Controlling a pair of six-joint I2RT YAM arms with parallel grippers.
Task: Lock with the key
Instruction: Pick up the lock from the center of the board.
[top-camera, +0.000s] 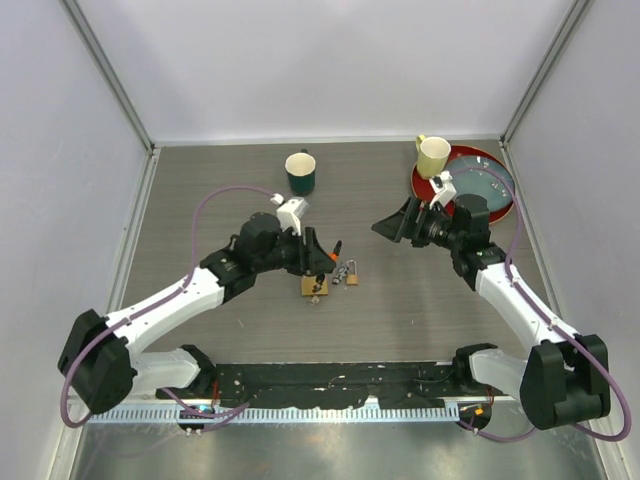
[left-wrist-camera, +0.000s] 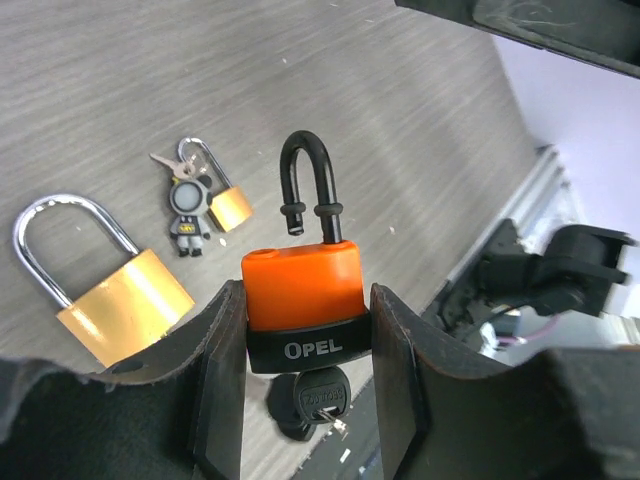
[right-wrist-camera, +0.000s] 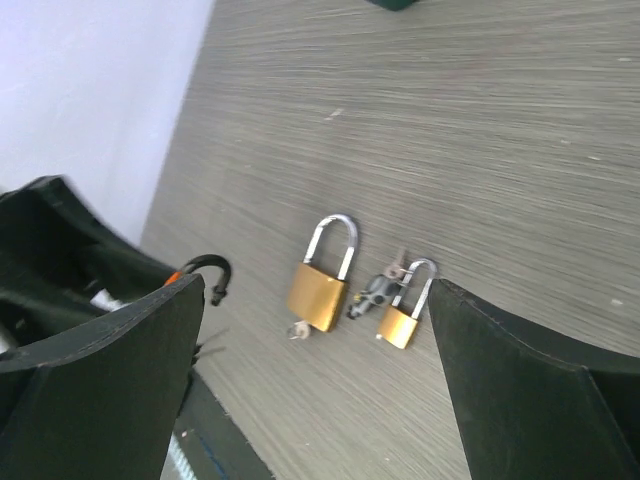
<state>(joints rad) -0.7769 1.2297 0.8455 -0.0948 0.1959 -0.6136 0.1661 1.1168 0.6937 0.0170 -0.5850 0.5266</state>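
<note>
L gripper (left-wrist-camera: 305, 335) clenched on orange padlock (left-wrist-camera: 300, 285); shackle (left-wrist-camera: 305, 175) open above, key (left-wrist-camera: 318, 398) in its underside. R gripper (right-wrist-camera: 317, 300) spread, empty, well apart from the padlock. Risk: an off-axis push on the shackle could twist the lock in the pads or knock the key out.

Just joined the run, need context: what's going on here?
The left pincer is clamped on an orange-and-black padlock. Its shackle is up and unlatched, and a key sits in the keyhole underneath. The right pincer is open and empty, facing the left one. A large brass padlock and a small brass padlock lie on the table, ungripped. The held lock isn't locked yet.
</note>
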